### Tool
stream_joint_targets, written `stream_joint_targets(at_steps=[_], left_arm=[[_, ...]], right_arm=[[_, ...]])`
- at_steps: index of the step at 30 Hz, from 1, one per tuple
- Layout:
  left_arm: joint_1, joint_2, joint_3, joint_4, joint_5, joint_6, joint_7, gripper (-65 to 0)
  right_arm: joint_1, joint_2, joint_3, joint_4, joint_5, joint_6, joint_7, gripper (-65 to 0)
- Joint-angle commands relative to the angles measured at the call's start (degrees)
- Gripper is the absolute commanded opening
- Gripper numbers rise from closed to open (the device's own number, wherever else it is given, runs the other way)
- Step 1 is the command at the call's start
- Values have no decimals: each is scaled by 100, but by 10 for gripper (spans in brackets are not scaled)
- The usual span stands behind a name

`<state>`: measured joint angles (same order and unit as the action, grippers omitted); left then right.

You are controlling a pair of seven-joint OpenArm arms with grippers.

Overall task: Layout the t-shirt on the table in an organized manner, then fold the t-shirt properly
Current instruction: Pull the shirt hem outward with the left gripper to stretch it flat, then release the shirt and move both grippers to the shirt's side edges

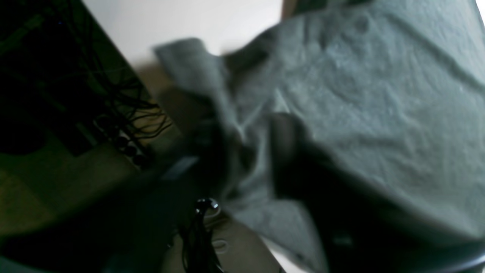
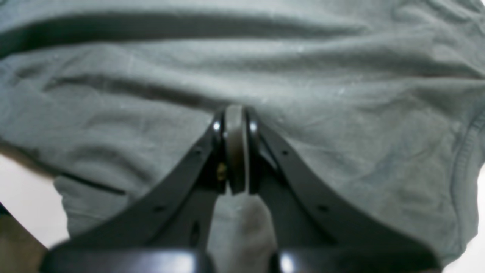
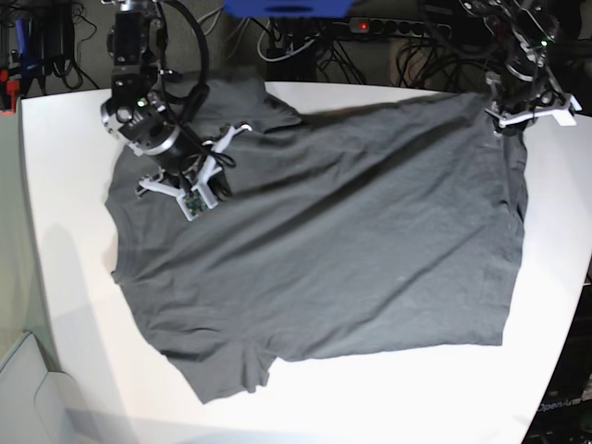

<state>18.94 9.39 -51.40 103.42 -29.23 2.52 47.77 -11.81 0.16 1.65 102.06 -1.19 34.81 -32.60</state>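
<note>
The dark grey t-shirt (image 3: 333,250) lies spread across the white table (image 3: 388,398), rumpled, with one sleeve near the front. At its far left, my right gripper (image 3: 217,180) is shut above the cloth. The right wrist view shows the jaws pressed together (image 2: 235,113) with no cloth between them. My left gripper (image 3: 501,109) is at the shirt's far right corner. The blurred left wrist view shows its fingers apart (image 1: 246,151), with a fold of t-shirt (image 1: 379,94) lying between them.
Cables and a power strip (image 3: 388,28) run behind the table's far edge. A tangle of cables (image 1: 125,113) lies beyond the table edge beside my left gripper. Bare table (image 1: 182,22) shows past the shirt corner.
</note>
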Motion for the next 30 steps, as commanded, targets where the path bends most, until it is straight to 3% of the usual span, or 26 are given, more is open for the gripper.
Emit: stream_joint_targets(at_steps=[1,3,5,11,16,21,30], left_arm=[[115,-39,-25,124,-70,-46,-113,-277],[308,-39,-25,133,-307,-46,-131,-178],[493,-39,-104,133,-782,-46,-131,-122],[721,-90,-544,397,-2083,-46,-60,-119],[678,-117,-421,959,-2338,-37,-52,-119],[-8,-398,98,880,-2180,7,-52,-121],[-1485,-767,766,-834,-17,-19,-113,-121]], right_arm=[[52,41,-2,93,80,31,152,-650],[52,50,-2,93,80,31,152,-650],[69,58,6,93,80,31,152,-650],[104,58,6,93,80,31,152,-650],[140,67,6,93,71,31,152,-650],[359,190,-38,-356,71,31,143,-650],[737,357,6,-1243,53,31,143,-650]])
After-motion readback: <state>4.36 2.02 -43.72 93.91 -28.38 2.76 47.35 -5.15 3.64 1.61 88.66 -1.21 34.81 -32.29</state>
